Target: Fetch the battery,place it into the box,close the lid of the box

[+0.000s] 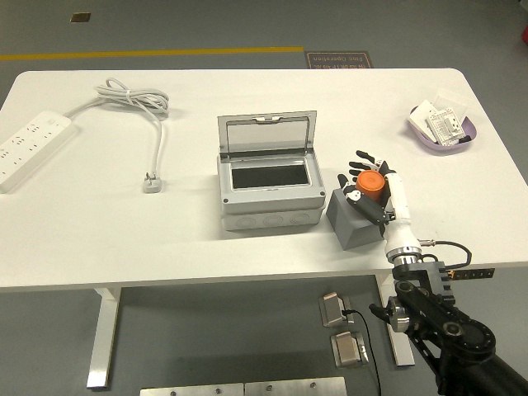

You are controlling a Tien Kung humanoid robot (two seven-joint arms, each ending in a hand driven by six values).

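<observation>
The orange battery (pixel 370 183) sat at the top of a grey block (pixel 353 219), with the right hand (pixel 375 191) open around it, fingers stretched out and not yet closed in a grasp. The open-lidded box (pixel 269 192) stood at the battery's nine o'clock, close by. A loose hold could have let the battery slip during the lift, or the hand might have knocked the box's near wall crossing over. A power strip (pixel 33 148) lay far off at nine o'clock.

Box mouth: open, upright lid (pixel 266 132) walls its far side (near side free).
Right flank: grey block (pixel 353 219) just beside box (pixel 269 191).
Left bench (pixel 99 239): power strip (pixel 33 148) and cable (pixel 148 124) well apart from the box.
</observation>
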